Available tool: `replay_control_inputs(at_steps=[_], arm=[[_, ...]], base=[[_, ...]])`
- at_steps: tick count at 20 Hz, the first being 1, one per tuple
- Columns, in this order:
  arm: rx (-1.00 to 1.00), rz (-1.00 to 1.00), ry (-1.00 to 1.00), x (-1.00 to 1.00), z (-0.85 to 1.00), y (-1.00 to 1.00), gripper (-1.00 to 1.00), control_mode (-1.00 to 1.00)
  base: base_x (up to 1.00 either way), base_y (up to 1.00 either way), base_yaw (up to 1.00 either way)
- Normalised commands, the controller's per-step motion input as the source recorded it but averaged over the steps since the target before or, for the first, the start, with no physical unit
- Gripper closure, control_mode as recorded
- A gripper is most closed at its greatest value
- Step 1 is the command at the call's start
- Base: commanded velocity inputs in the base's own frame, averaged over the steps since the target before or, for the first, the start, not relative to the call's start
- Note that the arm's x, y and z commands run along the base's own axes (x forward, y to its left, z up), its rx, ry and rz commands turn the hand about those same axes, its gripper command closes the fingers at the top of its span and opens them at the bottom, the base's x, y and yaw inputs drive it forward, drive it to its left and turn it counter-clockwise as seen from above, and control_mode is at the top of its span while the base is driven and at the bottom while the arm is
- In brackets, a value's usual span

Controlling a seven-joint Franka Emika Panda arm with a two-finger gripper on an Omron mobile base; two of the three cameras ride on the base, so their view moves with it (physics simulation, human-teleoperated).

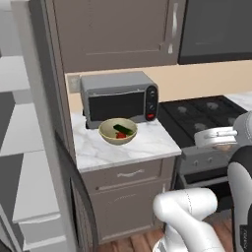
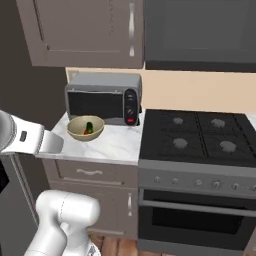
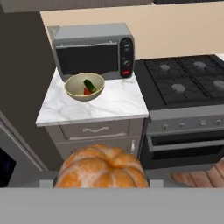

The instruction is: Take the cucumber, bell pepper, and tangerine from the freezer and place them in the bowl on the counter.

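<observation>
Tangerine (image 3: pixel 101 168): lumpy, segmented orange-tan ball

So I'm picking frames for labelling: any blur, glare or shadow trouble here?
Left base view: soft overall, but the bowl with the cucumber and bell pepper reads fine. Right base view: even light, no glare, microwave sharp enough. Hand view: the tangerine at the gripper looms large but stays in focus.
</observation>
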Motion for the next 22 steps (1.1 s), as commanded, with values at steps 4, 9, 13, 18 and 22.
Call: replay_control_inputs(at_steps=[4,9,13,18,22], arm=[[0.00,0.00,0.00,0.00,0.00,0.00,1.00,1.00],[0.00,0.00,0.00,0.00,0.00,0.00,1.00,1.00],[0.00,0.00,0.00,0.00,0.00,0.00,1.00,1.00],[0.00,0.00,0.00,0.00,0.00,0.00,1.00,1.00],[0.00,0.00,0.00,0.00,0.00,0.00,1.00,1.00]], base=[[0.62,0.00,0.00],[0.50,0.00,0.00],[0.36,0.09,0.00],[0.49,0.05,0.00],[0.34,0.06,0.03]])
